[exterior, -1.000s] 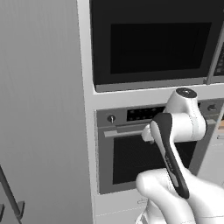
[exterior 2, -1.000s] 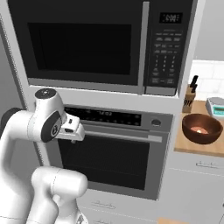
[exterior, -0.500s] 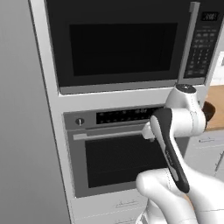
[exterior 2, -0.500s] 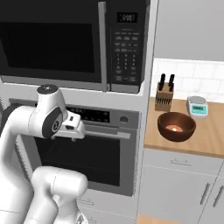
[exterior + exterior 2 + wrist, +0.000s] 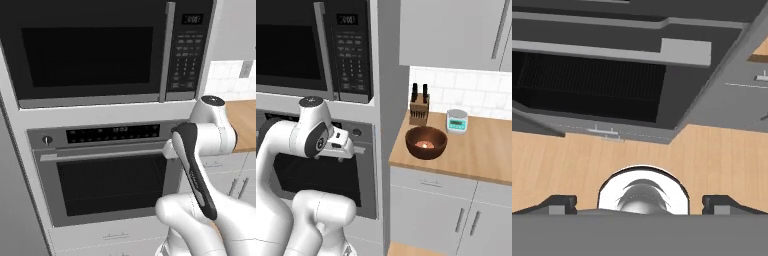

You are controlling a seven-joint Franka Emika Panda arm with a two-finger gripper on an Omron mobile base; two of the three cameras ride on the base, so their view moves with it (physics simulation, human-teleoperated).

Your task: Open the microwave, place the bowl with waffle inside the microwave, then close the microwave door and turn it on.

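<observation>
Left base view has slid right along the wall over the last second: the base is driving, the fixtures are not moving. The microwave now sits nearly centred, its door shut, bar handle and keypad on its right side. Below it is the oven. Right base view now takes in the counter to the right, where the bowl with the waffle stands just in front of a knife block, a scale near it. The gripper points down at the wooden floor, fingers wide apart and empty, arm folded near the base. My judgement: the robot is getting into position and opening the door comes first.
</observation>
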